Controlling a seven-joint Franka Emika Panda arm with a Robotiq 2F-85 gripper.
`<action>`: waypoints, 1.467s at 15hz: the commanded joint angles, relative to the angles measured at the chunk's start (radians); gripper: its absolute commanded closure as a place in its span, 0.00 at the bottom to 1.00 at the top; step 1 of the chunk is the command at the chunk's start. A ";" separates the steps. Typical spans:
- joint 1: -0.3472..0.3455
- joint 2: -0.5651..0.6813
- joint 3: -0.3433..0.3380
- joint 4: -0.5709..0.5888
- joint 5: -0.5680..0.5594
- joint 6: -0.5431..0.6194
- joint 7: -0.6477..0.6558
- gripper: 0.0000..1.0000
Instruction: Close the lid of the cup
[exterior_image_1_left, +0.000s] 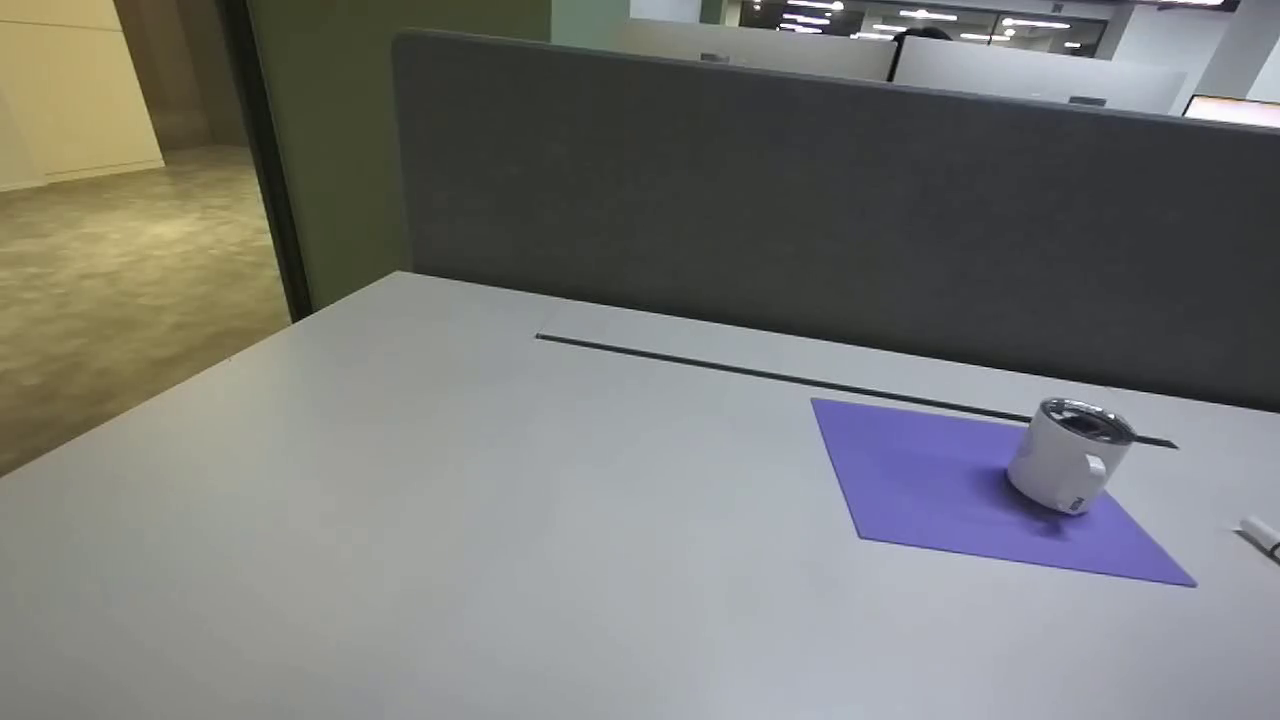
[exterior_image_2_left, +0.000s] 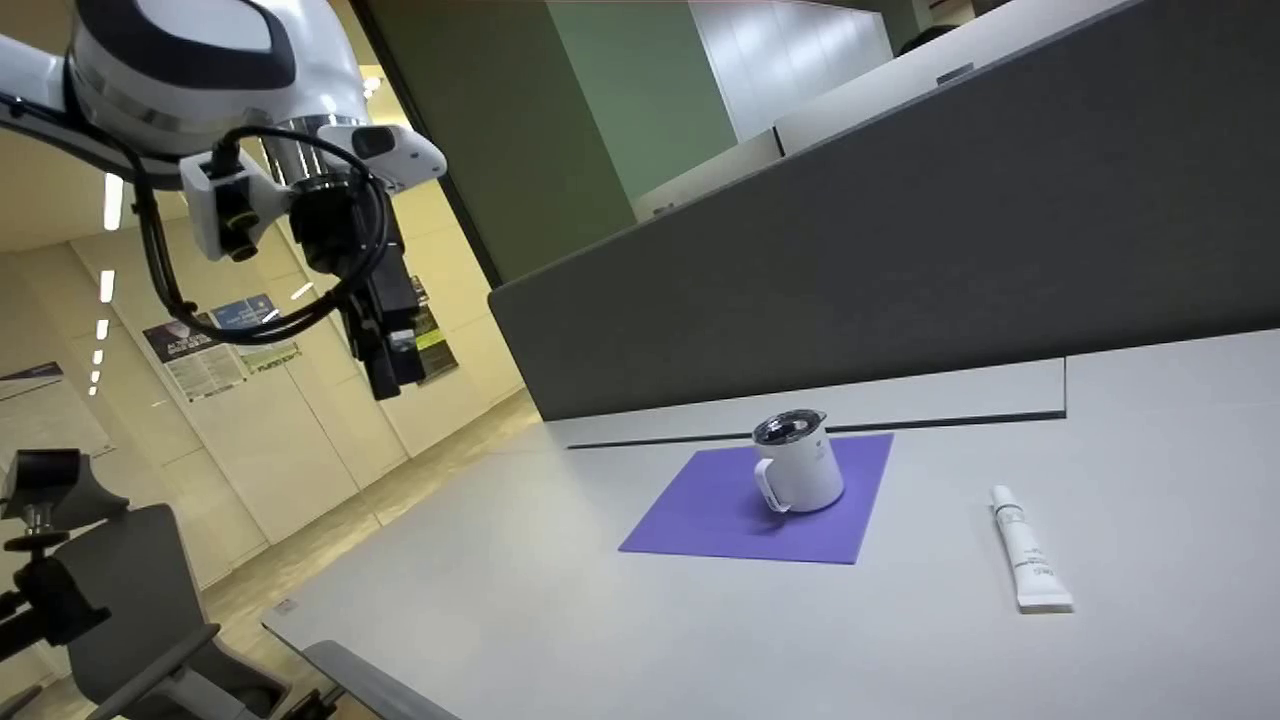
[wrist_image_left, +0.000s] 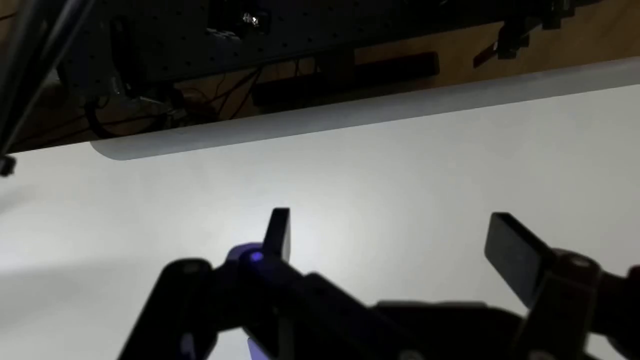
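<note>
A white cup (exterior_image_1_left: 1058, 465) stands upright on a purple mat (exterior_image_1_left: 915, 490); it also shows in an exterior view (exterior_image_2_left: 808, 476), with its handle toward that camera's left. A clear lid with a dark part sits on the cup's top, and this lid (exterior_image_1_left: 1088, 420) shows in both exterior views (exterior_image_2_left: 787, 427). Whether its drinking opening is open or covered is too small to tell. My gripper (exterior_image_2_left: 397, 383) is high in the air, well apart from the cup. In the wrist view my gripper (wrist_image_left: 392, 240) has its fingers wide apart with nothing between them. The cup is out of the wrist view.
A grey partition (exterior_image_1_left: 800, 210) runs along the table's back edge behind the cup. A dark strip (exterior_image_1_left: 700, 364) lies in front of it. A white tube (exterior_image_2_left: 1028, 558) lies on the table (exterior_image_2_left: 560, 620) beside the mat. A grey chair (exterior_image_2_left: 130, 590) stands off the table.
</note>
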 joint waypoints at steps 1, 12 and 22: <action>0.009 0.001 -0.009 0.001 -0.004 -0.001 0.003 0.00; -0.059 0.373 -0.052 0.364 -0.407 0.104 -0.140 0.47; -0.060 0.801 -0.127 0.900 -0.200 -0.063 -0.340 1.00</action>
